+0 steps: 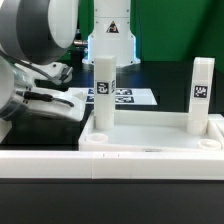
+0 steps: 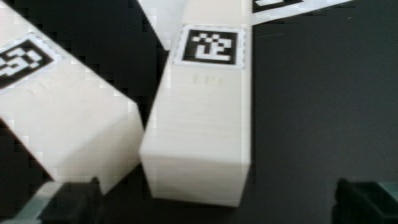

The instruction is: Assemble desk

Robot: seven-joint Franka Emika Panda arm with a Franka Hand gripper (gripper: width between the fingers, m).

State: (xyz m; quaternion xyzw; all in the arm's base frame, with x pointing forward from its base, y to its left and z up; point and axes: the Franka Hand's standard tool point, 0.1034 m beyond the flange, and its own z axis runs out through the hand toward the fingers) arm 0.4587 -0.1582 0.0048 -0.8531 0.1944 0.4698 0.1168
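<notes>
The desk's white rimmed tabletop (image 1: 150,133) lies on the black table with two tagged square legs standing upright in it, one (image 1: 105,92) near the middle and one (image 1: 200,92) at the exterior view's right. My gripper (image 1: 45,98) hangs at the exterior view's left, away from both. In the wrist view two more white legs lie on the black table: one (image 2: 205,110) between my fingertips' line, another (image 2: 63,120) beside it. My gripper (image 2: 217,208) is open and holds nothing; the nearer leg's end sits just ahead of the dark fingers (image 2: 71,205).
The marker board (image 1: 128,96) lies flat behind the tabletop. A long white rail (image 1: 110,166) runs along the front. A white stand with a warning triangle (image 1: 112,35) rises at the back.
</notes>
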